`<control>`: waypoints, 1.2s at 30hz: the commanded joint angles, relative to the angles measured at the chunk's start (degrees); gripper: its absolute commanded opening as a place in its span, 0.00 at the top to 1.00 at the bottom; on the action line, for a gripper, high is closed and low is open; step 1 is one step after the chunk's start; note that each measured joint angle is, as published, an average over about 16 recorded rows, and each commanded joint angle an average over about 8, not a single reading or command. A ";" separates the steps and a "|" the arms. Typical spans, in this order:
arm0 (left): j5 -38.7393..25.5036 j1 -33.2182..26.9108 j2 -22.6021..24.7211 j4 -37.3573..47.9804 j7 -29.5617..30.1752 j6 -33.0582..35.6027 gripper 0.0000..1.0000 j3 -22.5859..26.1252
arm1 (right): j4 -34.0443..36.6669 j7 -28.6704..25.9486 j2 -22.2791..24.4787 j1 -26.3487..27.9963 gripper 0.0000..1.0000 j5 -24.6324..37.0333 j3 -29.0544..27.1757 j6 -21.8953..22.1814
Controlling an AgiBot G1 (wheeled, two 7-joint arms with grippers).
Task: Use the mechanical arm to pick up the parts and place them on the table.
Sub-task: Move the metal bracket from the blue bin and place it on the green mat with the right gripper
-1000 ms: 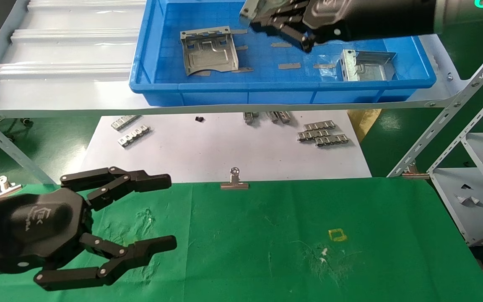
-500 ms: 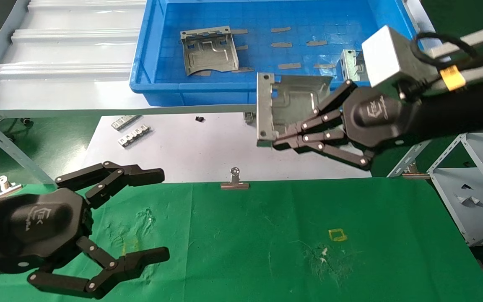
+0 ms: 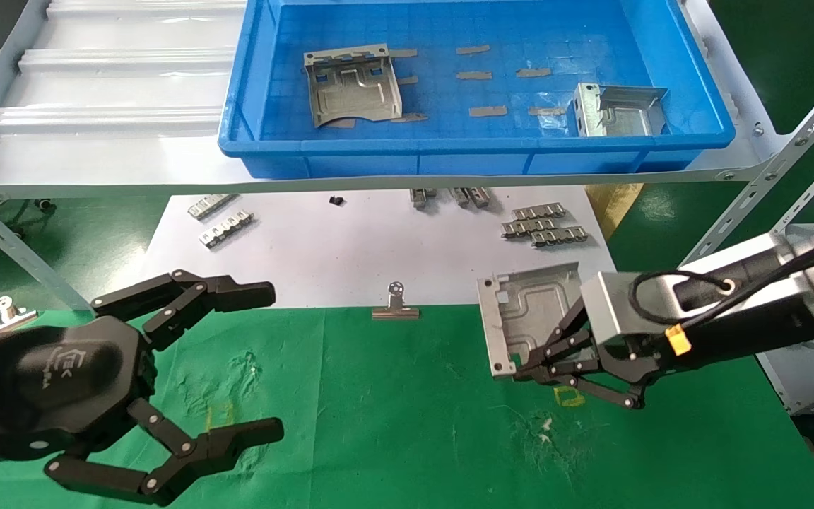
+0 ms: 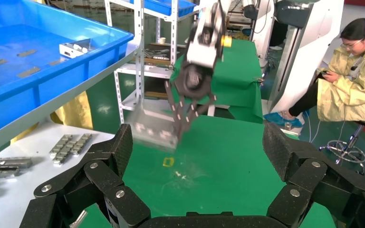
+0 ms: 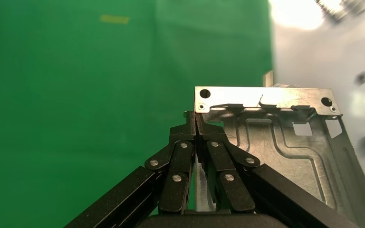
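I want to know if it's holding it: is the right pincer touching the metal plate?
Touching. In the right wrist view the right pincer's fingertips are pressed together on the rim of the metal plate, shut on it.

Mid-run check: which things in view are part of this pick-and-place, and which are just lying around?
In the job:
- right pincer, shut on a plate over the green table
- two plates in the blue tray

Lying about:
- slotted strips on the white sheet
- binder clip
- left pincer, open, idle
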State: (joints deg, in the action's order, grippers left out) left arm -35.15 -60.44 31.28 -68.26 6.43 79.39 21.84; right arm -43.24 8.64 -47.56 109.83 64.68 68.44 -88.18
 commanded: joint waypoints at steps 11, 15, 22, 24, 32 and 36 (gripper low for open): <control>0.00 0.00 0.00 0.00 0.00 0.00 0.00 0.00 | 15.97 10.80 -7.30 -5.12 1.00 7.05 4.46 3.37; 0.00 0.00 0.00 0.00 0.00 0.00 0.00 0.00 | 20.73 14.12 -8.93 -6.10 1.00 8.07 5.03 4.22; 0.00 0.00 0.00 0.00 0.00 0.00 0.00 0.00 | 26.95 18.67 -10.87 -6.95 0.92 9.22 5.66 5.14; 0.00 0.00 0.00 0.00 0.00 0.00 0.00 0.00 | 28.41 19.72 -11.29 -7.11 0.69 9.29 5.68 5.34; 0.00 0.00 0.00 0.00 0.00 0.00 0.00 0.00 | 32.59 23.94 -12.69 -7.91 0.00 8.94 5.26 7.66; 0.00 0.00 0.00 0.00 0.00 0.00 0.00 0.00 | 33.99 25.63 -13.21 -8.14 0.00 8.50 4.89 8.55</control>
State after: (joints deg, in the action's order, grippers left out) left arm -35.15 -60.44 31.28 -68.26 6.43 79.39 21.84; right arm -9.49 34.07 -60.59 102.05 73.24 73.40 -80.36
